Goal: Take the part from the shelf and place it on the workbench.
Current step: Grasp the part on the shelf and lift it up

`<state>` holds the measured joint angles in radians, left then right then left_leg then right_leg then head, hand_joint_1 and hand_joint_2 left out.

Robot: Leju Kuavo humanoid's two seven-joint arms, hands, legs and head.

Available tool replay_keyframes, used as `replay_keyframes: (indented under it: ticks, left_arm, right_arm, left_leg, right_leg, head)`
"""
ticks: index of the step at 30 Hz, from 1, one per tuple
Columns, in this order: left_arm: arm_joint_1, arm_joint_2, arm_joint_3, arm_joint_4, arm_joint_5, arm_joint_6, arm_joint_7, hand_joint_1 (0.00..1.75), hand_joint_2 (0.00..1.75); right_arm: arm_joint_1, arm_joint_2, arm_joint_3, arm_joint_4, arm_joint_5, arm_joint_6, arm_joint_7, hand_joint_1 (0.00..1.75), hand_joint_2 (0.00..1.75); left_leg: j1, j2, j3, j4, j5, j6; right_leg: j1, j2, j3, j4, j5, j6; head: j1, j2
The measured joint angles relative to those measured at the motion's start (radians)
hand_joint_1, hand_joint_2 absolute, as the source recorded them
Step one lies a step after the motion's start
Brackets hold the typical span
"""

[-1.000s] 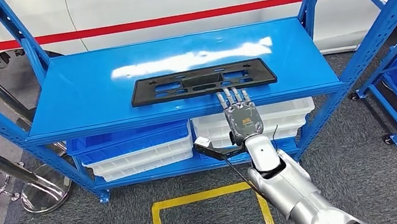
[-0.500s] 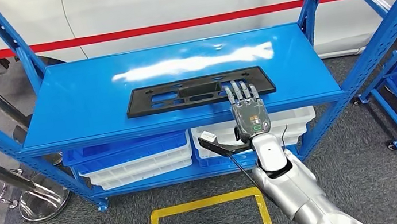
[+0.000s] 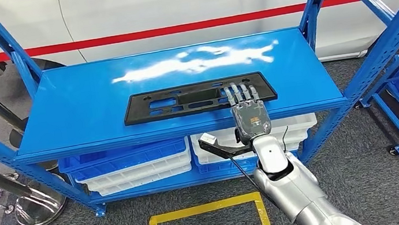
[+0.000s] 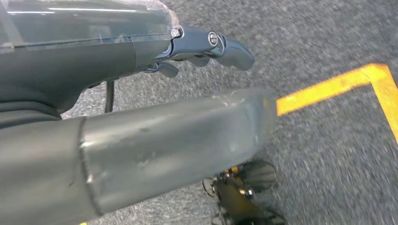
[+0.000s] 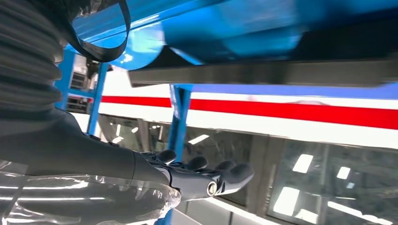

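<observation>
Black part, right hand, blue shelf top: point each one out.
black part [image 3: 161, 104], head view, on its flat left section.
right hand [image 3: 250, 116], head view, on the back of the hand.
blue shelf top [image 3: 80, 105], head view, on bare surface left of the part.

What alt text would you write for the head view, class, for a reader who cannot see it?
The robot's right hand reaches with fingers spread over the near right end of a flat black part lying on a blue shelf. Blue and white bins sit on the level below, and a white car stands behind.
</observation>
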<state>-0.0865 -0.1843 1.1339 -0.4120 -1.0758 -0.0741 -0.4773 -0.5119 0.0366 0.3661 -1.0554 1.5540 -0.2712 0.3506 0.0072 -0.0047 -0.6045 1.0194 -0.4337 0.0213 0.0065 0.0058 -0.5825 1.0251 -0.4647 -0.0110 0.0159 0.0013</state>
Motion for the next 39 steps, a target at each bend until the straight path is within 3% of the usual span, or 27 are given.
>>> replay_keyframes:
  ticks: [2, 3, 6, 7, 8, 9, 10, 12, 13, 16, 18, 21, 23, 24, 26, 28, 31, 33, 34, 36, 37, 38, 39]
  left_arm:
    - [0.001, -0.002, 0.0, -0.002, 0.0, -0.001, -0.001, 0.0, 0.0]
    - [0.0, -0.003, 0.0, -0.004, 0.0, -0.002, -0.003, 0.0, 0.0]
    - [-0.003, -0.004, 0.0, -0.006, -0.001, -0.008, -0.008, 0.0, 0.0]
    - [-0.003, -0.004, 0.0, -0.006, -0.001, -0.009, -0.009, 0.0, 0.0]
    - [-0.002, -0.005, 0.0, -0.006, -0.001, -0.01, -0.009, 0.0, 0.0]
    - [-0.002, -0.006, 0.0, -0.006, -0.001, -0.011, -0.009, 0.0, 0.0]
    - [-0.002, -0.007, 0.0, -0.006, -0.001, -0.012, -0.009, 0.0, 0.0]
    - [-0.002, -0.009, 0.0, -0.006, -0.001, -0.012, -0.01, 0.0, 0.0]
    - [-0.003, -0.009, 0.0, -0.007, -0.001, -0.012, -0.01, 0.0, 0.0]
    - [-0.003, -0.009, 0.0, -0.009, -0.001, -0.012, -0.011, 0.0, 0.0]
    - [-0.004, -0.01, 0.0, -0.01, -0.001, -0.012, -0.012, 0.0, 0.0]
    - [-0.004, -0.01, 0.0, -0.011, -0.001, -0.012, -0.012, 0.0, 0.0]
    - [-0.002, -0.01, 0.0, -0.011, -0.001, -0.012, -0.012, 0.0, 0.0]
    - [-0.002, -0.01, 0.0, -0.011, -0.001, -0.012, -0.012, 0.0, 0.0]
    - [-0.002, -0.009, 0.0, -0.011, -0.001, -0.012, -0.012, 0.0, 0.0]
    - [-0.004, -0.008, 0.0, -0.011, -0.002, -0.011, -0.012, 0.0, 0.0]
    - [-0.005, -0.008, 0.0, -0.011, -0.002, -0.01, -0.013, 0.0, 0.0]
    - [-0.006, -0.008, 0.0, -0.011, -0.002, -0.009, -0.013, 0.0, 0.0]
    - [-0.007, -0.008, -0.001, -0.011, -0.002, -0.009, -0.013, 0.0, 0.0]
    - [-0.008, -0.008, -0.001, -0.011, -0.002, -0.009, -0.013, 0.0, 0.0]
    - [-0.008, -0.008, -0.001, -0.011, -0.002, -0.009, -0.013, 0.0, 0.0]
    - [-0.008, -0.008, -0.001, -0.011, -0.002, -0.009, -0.013, 0.0, 0.0]
    - [-0.007, -0.008, -0.001, -0.011, -0.002, -0.009, -0.013, 0.0, 0.0]
  right_arm:
    - [-0.002, 0.0, 0.006, -0.001, 0.0, -0.004, -0.009, 0.0, 1.75]
    - [-0.004, 0.0, 0.009, -0.002, 0.0, -0.008, -0.013, 0.0, 1.75]
    - [0.0, 0.0, 0.022, -0.002, 0.0, -0.02, -0.036, 0.0, 1.75]
    - [0.004, 0.001, 0.025, -0.002, 0.0, -0.022, -0.044, 0.0, 1.75]
    - [0.007, 0.001, 0.027, -0.002, 0.0, -0.024, -0.049, 0.0, 1.75]
    - [0.009, 0.002, 0.028, -0.002, 0.0, -0.025, -0.052, 0.0, 1.75]
    - [0.009, 0.002, 0.028, -0.002, 0.0, -0.026, -0.055, 0.0, 1.75]
    - [0.007, 0.004, 0.029, -0.003, 0.0, -0.028, -0.057, 0.0, 1.75]
    - [0.007, 0.005, 0.029, -0.003, 0.0, -0.029, -0.058, 0.0, 1.75]
    - [0.008, 0.008, 0.031, -0.004, 0.0, -0.031, -0.059, 0.0, 1.75]
    - [0.006, 0.011, 0.033, -0.005, 0.0, -0.032, -0.06, 0.0, 1.75]
    - [0.008, 0.017, 0.037, -0.006, 0.0, -0.033, -0.075, 0.0, 1.75]
    - [0.012, 0.021, 0.043, -0.007, 0.0, -0.033, -0.09, 0.0, 1.75]
    - [0.015, 0.024, 0.048, -0.009, 0.0, -0.033, -0.095, 0.0, 1.75]
    - [0.017, 0.031, 0.059, -0.017, 0.0, -0.033, -0.1, 0.0, 1.75]
    - [0.019, 0.035, 0.068, -0.026, 0.0, -0.034, -0.101, 0.0, 1.75]
    - [0.025, 0.036, 0.075, -0.036, 0.0, -0.034, -0.106, 0.0, 1.75]
    - [0.025, 0.036, 0.077, -0.043, 0.0, -0.035, -0.11, 0.0, 1.75]
    - [0.025, 0.036, 0.077, -0.046, 0.0, -0.035, -0.111, 0.0, 1.75]
    - [0.029, 0.035, 0.077, -0.047, 0.0, -0.036, -0.111, 0.0, 1.75]
    - [0.033, 0.035, 0.077, -0.047, 0.0, -0.037, -0.112, 0.0, 1.75]
    - [0.037, 0.034, 0.077, -0.046, 0.0, -0.037, -0.113, 0.0, 1.75]
    - [0.039, 0.034, 0.077, -0.046, 0.0, -0.039, -0.115, 0.0, 1.75]
  left_leg:
    - [0.005, 0.0, 0.008, -0.014, 0.004, 0.009]
    - [0.009, 0.001, 0.013, -0.02, 0.006, 0.014]
    - [0.01, 0.001, 0.016, -0.024, 0.003, 0.02]
    - [0.01, 0.001, 0.017, -0.023, 0.001, 0.019]
    - [0.01, 0.0, 0.019, -0.022, -0.001, 0.018]
    - [0.01, -0.001, 0.022, -0.021, -0.004, 0.015]
    - [0.011, -0.002, 0.026, -0.018, -0.008, 0.011]
    - [0.008, -0.003, 0.029, -0.012, -0.016, 0.001]
    - [0.007, -0.003, 0.029, -0.01, -0.019, -0.004]
    - [0.008, -0.002, 0.032, -0.012, -0.025, -0.022]
    - [0.01, -0.001, 0.019, 0.028, -0.052, -0.031]
    - [0.011, 0.0, -0.078, 0.219, -0.133, -0.038]
    - [0.01, 0.0, -0.127, 0.289, -0.134, -0.037]
    - [0.01, 0.0, -0.122, 0.262, -0.104, -0.033]
    - [0.005, 0.0, -0.067, 0.128, -0.021, -0.02]
    - [-0.001, -0.001, -0.019, 0.02, 0.018, -0.008]
    - [-0.003, -0.001, -0.01, -0.005, 0.016, 0.002]
    - [0.003, 0.0, -0.001, -0.019, 0.019, 0.01]
    - [0.006, 0.001, 0.003, -0.025, 0.02, 0.015]
    - [0.005, 0.001, 0.004, -0.025, 0.018, 0.02]
    - [0.005, 0.001, 0.005, -0.025, 0.016, 0.021]
    - [0.005, 0.001, 0.005, -0.024, 0.014, 0.021]
    - [0.005, 0.001, 0.006, -0.022, 0.012, 0.019]
  right_leg:
    - [0.0, -0.001, -0.003, 0.016, -0.015, 0.01]
    - [-0.001, -0.001, -0.018, 0.051, -0.036, 0.014]
    - [-0.01, -0.002, -0.118, 0.24, -0.116, 0.026]
    - [-0.014, -0.002, -0.142, 0.277, -0.12, 0.029]
    - [-0.017, -0.003, -0.147, 0.274, -0.102, 0.031]
    - [-0.02, -0.003, -0.131, 0.233, -0.068, 0.032]
    - [-0.022, -0.004, -0.099, 0.161, -0.026, 0.031]
    - [-0.02, -0.005, -0.041, 0.039, 0.02, 0.026]
    - [-0.018, -0.005, -0.028, 0.01, 0.024, 0.022]
    - [-0.016, -0.002, -0.024, 0.002, 0.018, 0.006]
    - [-0.019, -0.003, -0.014, -0.006, 0.017, -0.007]
    - [-0.015, -0.005, -0.003, -0.007, 0.01, -0.02]
    - [-0.011, -0.004, 0.003, -0.006, 0.004, -0.023]
    - [-0.009, -0.003, 0.008, -0.005, 0.0, -0.023]
    - [-0.005, -0.001, 0.021, -0.003, -0.011, -0.021]
    - [-0.002, 0.0, 0.027, -0.002, -0.019, -0.015]
    - [-0.002, -0.001, 0.026, -0.006, -0.022, -0.001]
    - [-0.002, -0.002, 0.016, 0.021, -0.043, 0.01]
    - [-0.003, -0.002, -0.004, 0.062, -0.066, 0.014]
    - [-0.009, -0.002, -0.073, 0.19, -0.121, 0.023]
    - [-0.013, -0.002, -0.107, 0.245, -0.135, 0.026]
    - [-0.016, -0.002, -0.129, 0.273, -0.133, 0.03]
    - [-0.019, -0.003, -0.131, 0.261, -0.109, 0.032]
  head:
    - [0.0, 0.0]
    - [0.0, 0.0]
    - [0.0, 0.0]
    - [0.0, 0.0]
    - [0.0, 0.0]
    - [0.0, 0.0]
    - [0.0, 0.0]
    - [0.0, 0.0]
    - [0.0, 0.0]
    - [0.0, 0.0]
    - [0.0, 0.0]
    - [0.0, 0.0]
    - [0.0, 0.0]
    - [0.0, 0.0]
    - [0.0, 0.0]
    - [0.0, 0.0]
    - [0.0, 0.0]
    - [0.0, 0.0]
    - [0.0, 0.0]
    - [0.0, 0.0]
    - [0.0, 0.0]
    - [0.0, 0.0]
    - [0.0, 0.0]
